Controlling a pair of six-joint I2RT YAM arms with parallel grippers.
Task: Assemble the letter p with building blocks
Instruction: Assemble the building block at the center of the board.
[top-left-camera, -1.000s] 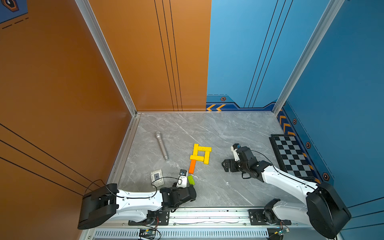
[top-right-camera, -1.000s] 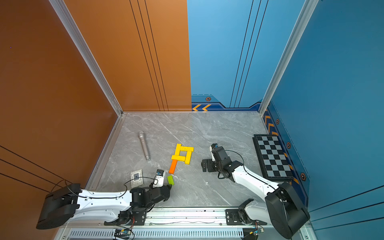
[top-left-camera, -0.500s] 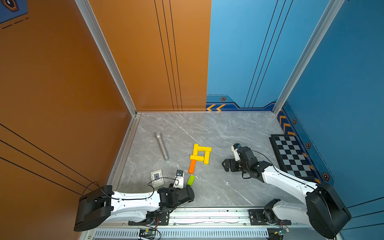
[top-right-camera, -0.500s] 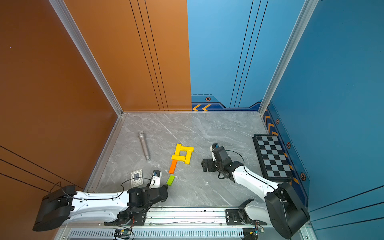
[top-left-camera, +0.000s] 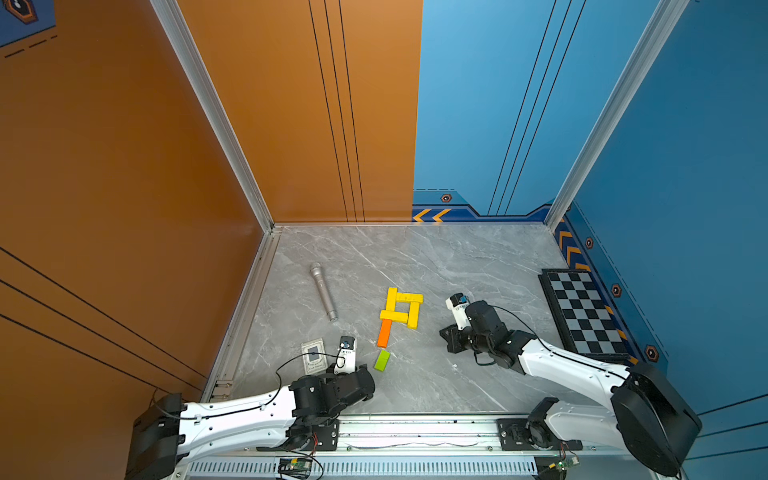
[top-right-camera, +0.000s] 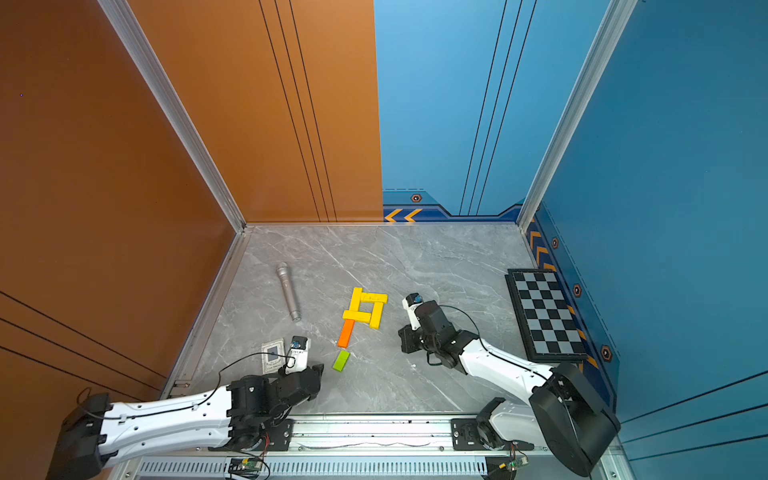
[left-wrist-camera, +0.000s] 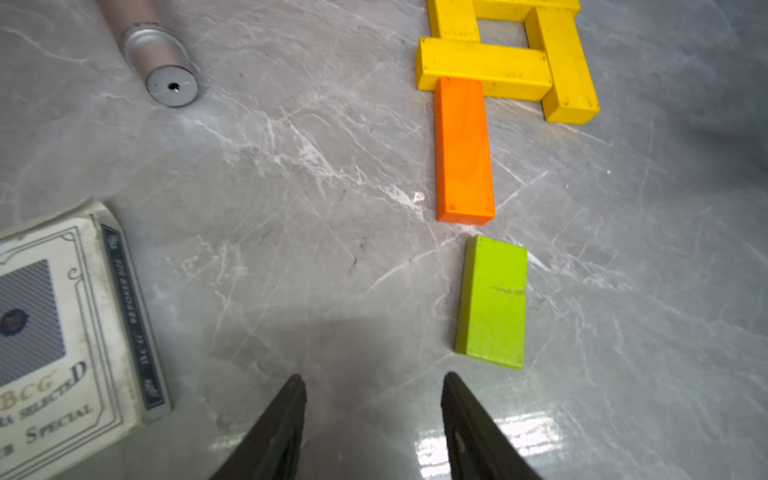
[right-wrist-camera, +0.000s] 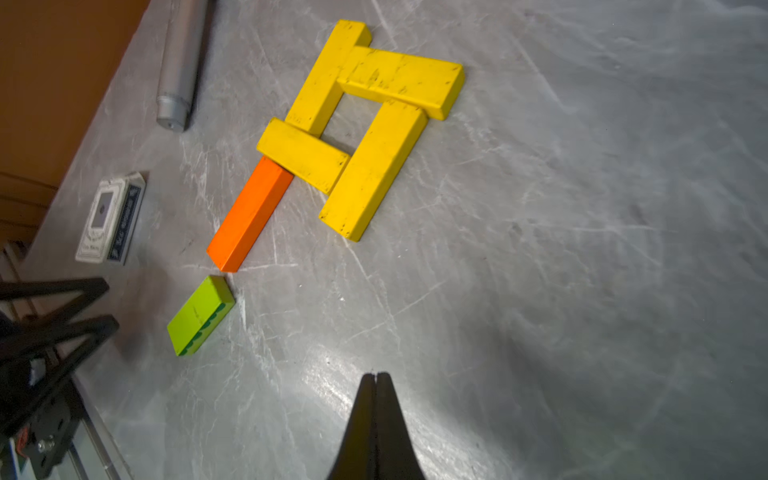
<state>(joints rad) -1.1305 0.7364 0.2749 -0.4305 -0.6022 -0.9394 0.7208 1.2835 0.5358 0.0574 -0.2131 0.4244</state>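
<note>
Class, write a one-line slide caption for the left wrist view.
Open, empty left hand near the green block, which lies just apart from the orange block touching the yellow loop.

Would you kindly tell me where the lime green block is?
In a top view, the lime green block lies just beyond the orange block's free end, near the left gripper.

1. You had the loop (top-left-camera: 398, 317) lying flat near the middle of the table (top-left-camera: 457, 257).
2. The stem bar (top-left-camera: 384, 333) touched the loop's near left corner and ran from it toward the robot's side.
3. The short bar (top-left-camera: 382, 360) lay just beyond the stem bar's near end, roughly in line, not touching it.
4. The cylinder (top-left-camera: 323, 291) lay left of the loop, well apart.
5. The card box (top-left-camera: 312, 356) sat left of the short bar.
6. The board (top-left-camera: 584, 316) lay along the right wall.
</note>
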